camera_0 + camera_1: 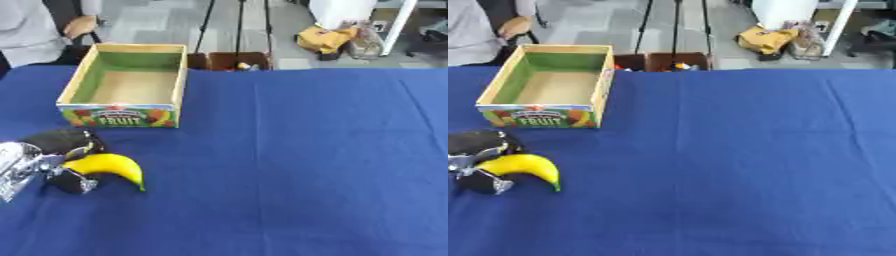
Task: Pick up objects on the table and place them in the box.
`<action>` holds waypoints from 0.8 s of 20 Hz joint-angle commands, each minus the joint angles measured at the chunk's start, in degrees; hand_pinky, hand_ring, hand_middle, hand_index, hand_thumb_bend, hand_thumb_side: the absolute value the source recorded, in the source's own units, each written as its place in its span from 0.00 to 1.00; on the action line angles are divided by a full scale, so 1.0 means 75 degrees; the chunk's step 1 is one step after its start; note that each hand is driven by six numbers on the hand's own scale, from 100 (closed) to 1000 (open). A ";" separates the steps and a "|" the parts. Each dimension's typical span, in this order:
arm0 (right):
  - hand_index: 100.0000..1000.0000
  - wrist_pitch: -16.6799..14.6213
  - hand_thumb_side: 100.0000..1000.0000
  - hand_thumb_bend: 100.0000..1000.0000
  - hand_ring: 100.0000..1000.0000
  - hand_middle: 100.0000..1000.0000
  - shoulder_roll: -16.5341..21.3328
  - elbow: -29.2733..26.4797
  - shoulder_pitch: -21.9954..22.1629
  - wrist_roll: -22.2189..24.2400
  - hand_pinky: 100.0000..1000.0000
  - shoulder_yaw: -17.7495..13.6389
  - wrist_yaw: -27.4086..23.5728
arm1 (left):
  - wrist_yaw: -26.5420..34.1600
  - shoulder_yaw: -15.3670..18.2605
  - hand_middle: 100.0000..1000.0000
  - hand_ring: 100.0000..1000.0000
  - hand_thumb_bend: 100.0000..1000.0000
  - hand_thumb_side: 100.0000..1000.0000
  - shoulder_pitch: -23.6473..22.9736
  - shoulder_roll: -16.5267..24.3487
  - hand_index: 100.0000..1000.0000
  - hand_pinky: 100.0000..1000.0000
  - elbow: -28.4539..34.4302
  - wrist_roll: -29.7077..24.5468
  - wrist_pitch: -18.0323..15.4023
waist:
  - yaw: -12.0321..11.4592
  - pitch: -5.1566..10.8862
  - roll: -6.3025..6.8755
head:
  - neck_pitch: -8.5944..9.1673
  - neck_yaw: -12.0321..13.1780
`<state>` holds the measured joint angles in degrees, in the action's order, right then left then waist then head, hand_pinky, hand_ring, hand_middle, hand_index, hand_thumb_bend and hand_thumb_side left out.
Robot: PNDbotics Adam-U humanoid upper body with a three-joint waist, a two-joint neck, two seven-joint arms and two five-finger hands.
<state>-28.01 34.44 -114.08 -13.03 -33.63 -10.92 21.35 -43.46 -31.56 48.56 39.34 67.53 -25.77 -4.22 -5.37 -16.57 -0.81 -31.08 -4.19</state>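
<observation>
The banana (109,166) is pinched in the curled left hand (54,162) at the desk's (306,150) eight o'clock, and should be lifted clear before being carried to the box (129,85) at eleven o'clock.

The counter (332,165) wears a matt blue cloth, smooth but for faint fold lines. At upper left, the box (128,82) looks like cardboard: plain tan floor, green inner walls, a printed, slightly glossy fruit label on its front. At lower left, the banana (112,166) has a smooth, waxy yellow skin. The left robot hand (48,160) curled around it shows matt black shells and shiny silver metal.
</observation>
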 commanded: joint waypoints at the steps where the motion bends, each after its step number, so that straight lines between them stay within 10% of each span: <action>1: 0.81 -0.0018 1.00 0.00 0.86 0.76 0.0135 -0.0068 -0.0034 -0.0023 0.77 -0.0102 -0.0010 | -0.0144 -0.0053 0.65 0.57 0.00 0.18 -0.0073 0.0124 0.73 0.26 -0.0157 0.0005 0.0041 | -0.0013 0.0082 -0.0024 | 0.0098 -0.0030; 16: 0.81 -0.0004 1.00 0.00 0.86 0.76 0.0193 -0.0068 0.0047 -0.0035 0.77 -0.0125 -0.0010 | -0.0083 0.0027 0.67 0.58 0.00 0.17 0.0119 0.0697 0.75 0.26 0.1564 -0.0961 0.0769 | -0.0088 0.0181 0.0038 | 0.0079 -0.0069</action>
<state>-28.05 34.44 -114.08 -12.51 -33.69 -11.23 21.35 -44.35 -32.22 48.03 42.16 77.44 -32.23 1.10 -5.99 -16.54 -0.67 -31.07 -4.60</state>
